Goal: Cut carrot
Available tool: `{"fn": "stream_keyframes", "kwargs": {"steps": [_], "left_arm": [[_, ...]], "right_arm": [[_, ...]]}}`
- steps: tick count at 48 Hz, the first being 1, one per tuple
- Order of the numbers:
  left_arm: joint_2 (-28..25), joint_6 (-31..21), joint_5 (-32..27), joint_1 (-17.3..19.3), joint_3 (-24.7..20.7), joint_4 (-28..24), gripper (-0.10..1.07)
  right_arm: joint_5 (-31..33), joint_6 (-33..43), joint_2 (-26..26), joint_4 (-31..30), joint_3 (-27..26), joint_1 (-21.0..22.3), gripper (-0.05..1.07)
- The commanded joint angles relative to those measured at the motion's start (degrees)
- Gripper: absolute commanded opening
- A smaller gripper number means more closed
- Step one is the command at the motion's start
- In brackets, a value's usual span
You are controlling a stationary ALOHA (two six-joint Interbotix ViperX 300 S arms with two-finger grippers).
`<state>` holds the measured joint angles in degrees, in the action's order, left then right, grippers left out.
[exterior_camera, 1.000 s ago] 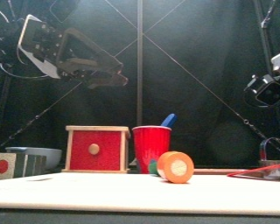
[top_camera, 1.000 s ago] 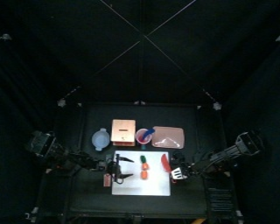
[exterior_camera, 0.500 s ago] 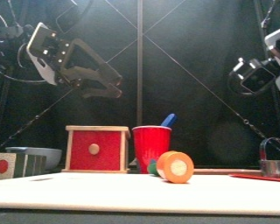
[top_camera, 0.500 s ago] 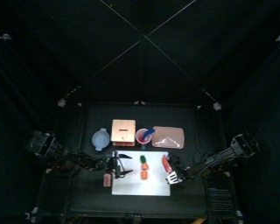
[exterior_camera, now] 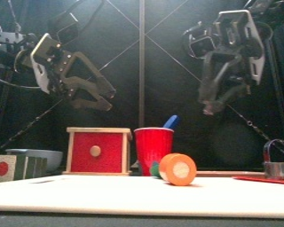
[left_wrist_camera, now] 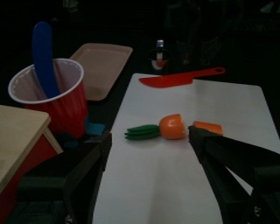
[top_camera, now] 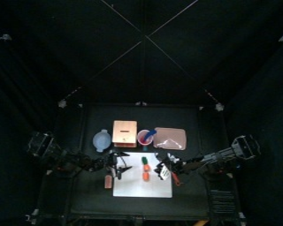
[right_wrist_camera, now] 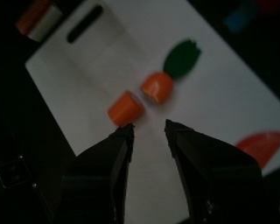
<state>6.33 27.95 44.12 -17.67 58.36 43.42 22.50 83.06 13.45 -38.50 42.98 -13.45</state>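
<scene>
black curtains [top_camera: 61, 53], small black table [top_camera: 95, 199], dim light

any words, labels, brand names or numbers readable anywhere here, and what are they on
None can be read.
Red cup: no print visible.
Red-fronted box: only a round knob, no lettering.
White cutting board: blank.
Small bottle beyond the board: it may bear a label, but too small and dark to read.

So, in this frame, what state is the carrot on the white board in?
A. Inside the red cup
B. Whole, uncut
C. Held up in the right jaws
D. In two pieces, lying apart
D: the left wrist view shows the carrot with its green top, and a separate orange piece lying beside it on the white board.
</scene>
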Motion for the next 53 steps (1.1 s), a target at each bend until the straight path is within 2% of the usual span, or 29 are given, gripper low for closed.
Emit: {"fn": "stream_keyframes", "kwargs": {"steps": [1,8,14,25,53], "left_arm": [[2.0,0.0,0.1,-0.4,0.1,0.0,1.0],[6.2,0.1,0.0,-2.4,1.3,-0.4,1.0],[9.7,-0.1,-0.4,-3.5,2.9,-0.8,1.0],[13.3,-0.4,-2.1,-4.0,5.2,-0.4,1.0],[13.3,-0.3,-2.2,-3.5,5.3,-0.5,1.0]], "right_arm": [[-3.3,-0.5,1.4,-5.6,-1.8,0.5,0.73],[-7.0,-0.2,3.3,-18.4,-1.5,0.6,0.73],[-7.1,0.4,3.7,-23.3,-1.8,1.2,0.73],[-7.1,0.4,2.8,-23.5,-0.5,3.1,0.73],[-7.1,0.4,2.0,-22.1,-0.4,3.3,0.73]]}}
